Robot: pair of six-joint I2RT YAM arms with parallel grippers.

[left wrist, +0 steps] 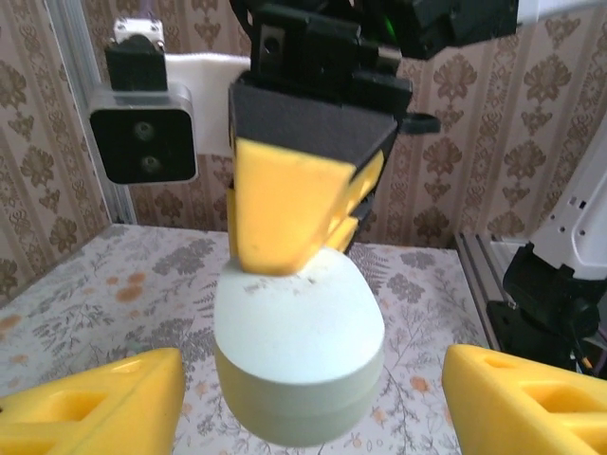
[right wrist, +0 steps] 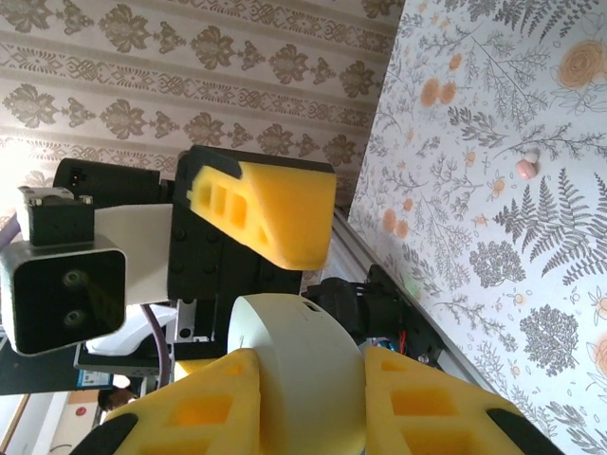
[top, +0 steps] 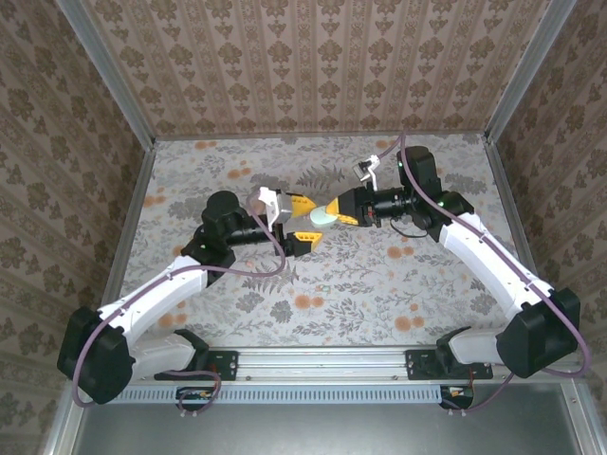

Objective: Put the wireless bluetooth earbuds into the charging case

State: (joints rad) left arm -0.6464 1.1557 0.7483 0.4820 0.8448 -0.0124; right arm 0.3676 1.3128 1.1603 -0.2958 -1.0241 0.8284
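The pinkish earbud [right wrist: 524, 169] is a tiny bean lying loose on the flowered tabletop [right wrist: 493, 284]. Just beside it at its 1 o'clock I see a whitish speck too small for me to identify. In my right wrist view the earbud sits out at 2 o'clock, well apart from the charging case [right wrist: 303, 379].

That case is a smooth, pale mint oval with a seam running round it. It is held off the tabletop near the middle of the top view. My right claw [top: 332, 214] comes in from 3 o'clock and pinches the case [top: 322, 217] at one end between its yellow fingers [right wrist: 213, 408].

My left claw [top: 305, 224] faces it from 9 o'clock, spread wide. Through its camera the case [left wrist: 299, 365] hangs between its two fingers [left wrist: 95, 408], touching neither.
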